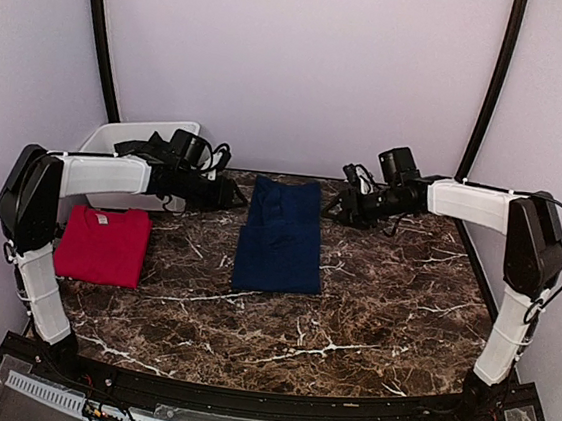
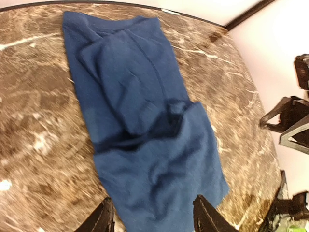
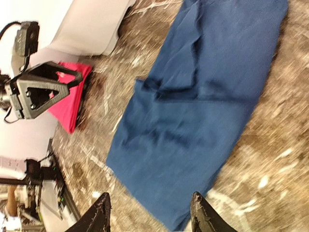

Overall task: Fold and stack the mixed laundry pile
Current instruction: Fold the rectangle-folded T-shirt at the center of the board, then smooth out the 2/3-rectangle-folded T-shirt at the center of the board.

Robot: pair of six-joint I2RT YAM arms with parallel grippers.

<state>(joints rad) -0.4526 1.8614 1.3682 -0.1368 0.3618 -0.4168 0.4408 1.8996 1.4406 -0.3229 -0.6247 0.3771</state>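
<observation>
A navy blue T-shirt lies folded in a long strip on the marble table, at the middle back. A folded red T-shirt lies at the left. My left gripper hovers open and empty beside the navy shirt's far left edge. My right gripper hovers open and empty beside its far right edge. In the left wrist view the open gripper hangs over the navy shirt. In the right wrist view the gripper is open over the shirt's edge. A dark garment is partly in view in the white bin behind my left arm.
A white plastic bin stands at the back left, behind my left arm; it also shows in the right wrist view, near the red T-shirt. Walls close in the back and both sides.
</observation>
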